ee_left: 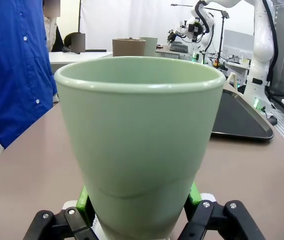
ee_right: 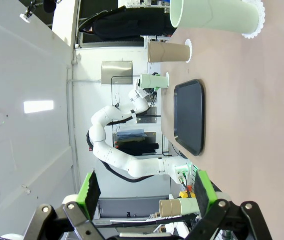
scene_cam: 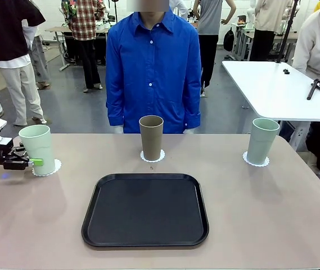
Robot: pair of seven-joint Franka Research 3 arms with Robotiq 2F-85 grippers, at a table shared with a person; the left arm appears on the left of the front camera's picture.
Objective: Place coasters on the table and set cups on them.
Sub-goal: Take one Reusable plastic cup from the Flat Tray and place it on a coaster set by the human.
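On the beige-pink table [scene_cam: 272, 208] three cups stand upright, each one on a white lacy coaster. Taking the black tray [scene_cam: 145, 210] as the centre of a clock in the front view, the olive-brown cup [scene_cam: 151, 138] stands at about 12 o'clock on its coaster [scene_cam: 152, 157]. The right mint cup [scene_cam: 262, 140] is at about 2 o'clock on its coaster [scene_cam: 256, 162]. The left mint cup [scene_cam: 37, 149] is at about 10 o'clock on its coaster [scene_cam: 48, 169].

The left gripper [scene_cam: 32, 162] comes in from the 9 o'clock side, low over the table, and its fingers are clamped on the lower part of the left mint cup. In the left wrist view the green pads [ee_left: 195, 194] press on both sides of this cup [ee_left: 139, 145] near its base.

The right gripper [ee_right: 144, 190] has its fingers wide apart with nothing between them. Its view is rolled sideways. There the right mint cup [ee_right: 214, 16] is at 12 o'clock, and the tray [ee_right: 190, 116] lies farther along the table.

A person in a blue shirt [scene_cam: 152, 70] stands at the far edge of the table, behind the olive-brown cup.
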